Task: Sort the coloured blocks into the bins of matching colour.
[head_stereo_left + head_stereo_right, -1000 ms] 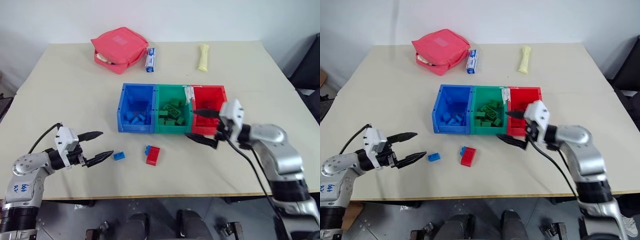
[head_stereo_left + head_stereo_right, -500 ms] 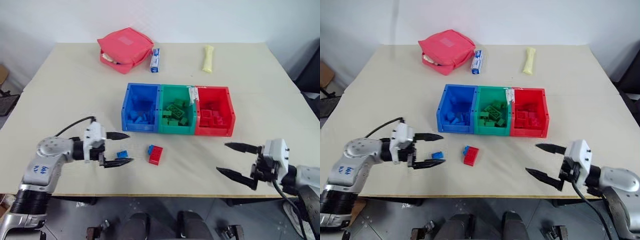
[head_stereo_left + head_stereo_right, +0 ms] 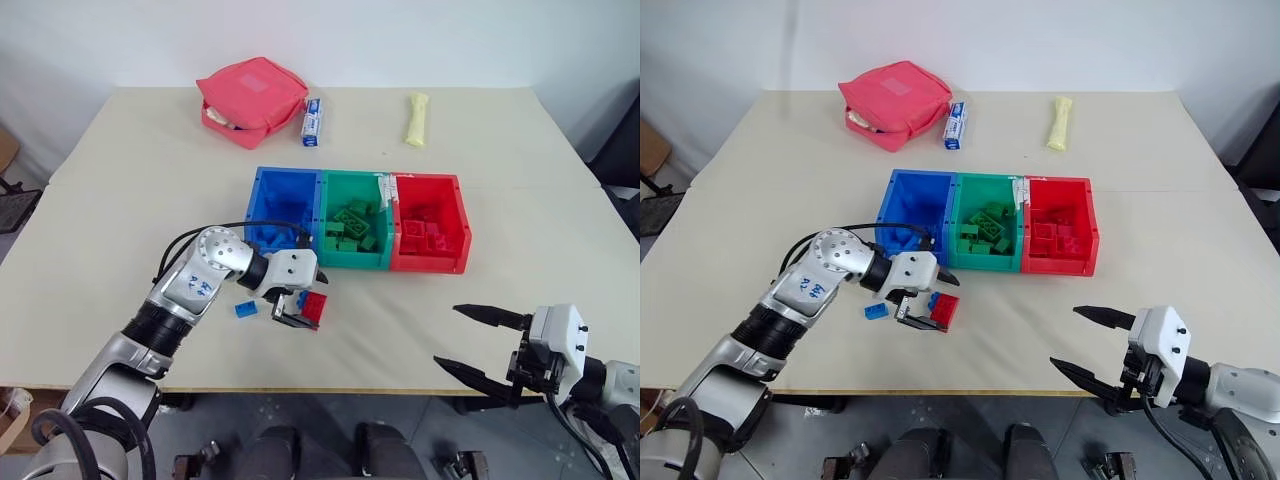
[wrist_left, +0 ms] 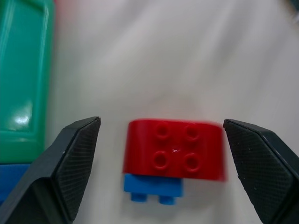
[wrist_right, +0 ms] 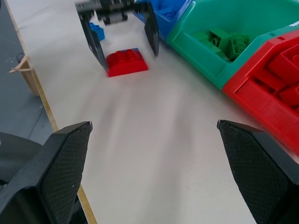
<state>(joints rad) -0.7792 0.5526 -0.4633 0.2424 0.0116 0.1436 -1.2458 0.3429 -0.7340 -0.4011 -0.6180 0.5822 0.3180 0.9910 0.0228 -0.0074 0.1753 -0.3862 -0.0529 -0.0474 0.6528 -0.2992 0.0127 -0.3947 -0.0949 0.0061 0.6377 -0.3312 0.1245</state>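
The left gripper (image 3: 297, 297) hangs over the red block (image 4: 174, 149) with its two black fingers spread wide, one to each side of the block and neither touching it. The left wrist view shows the four studs on the red block and a small blue block (image 4: 152, 190) tucked against its edge, a join the head views barely show. Just beside the red block, away from the bins, a second small blue block (image 3: 244, 309) lies alone on the table (image 3: 130, 190). That makes three loose blocks: one red, two blue. Just behind the red block stand three joined bins: the blue bin (image 3: 258, 205), the green bin (image 3: 324, 216) and the red bin (image 3: 461, 226), each holding blocks of its own colour. Well apart from the red block, at the table's near edge, the right gripper (image 3: 487, 342) hovers with its fingers parted and empty. Its wrist view shows the left gripper straddling the red block from the side. Beyond the bins lie a red pouch (image 3: 250, 98), a small blue-and-white box (image 3: 311, 120) and a pale yellow roll (image 3: 415, 116).
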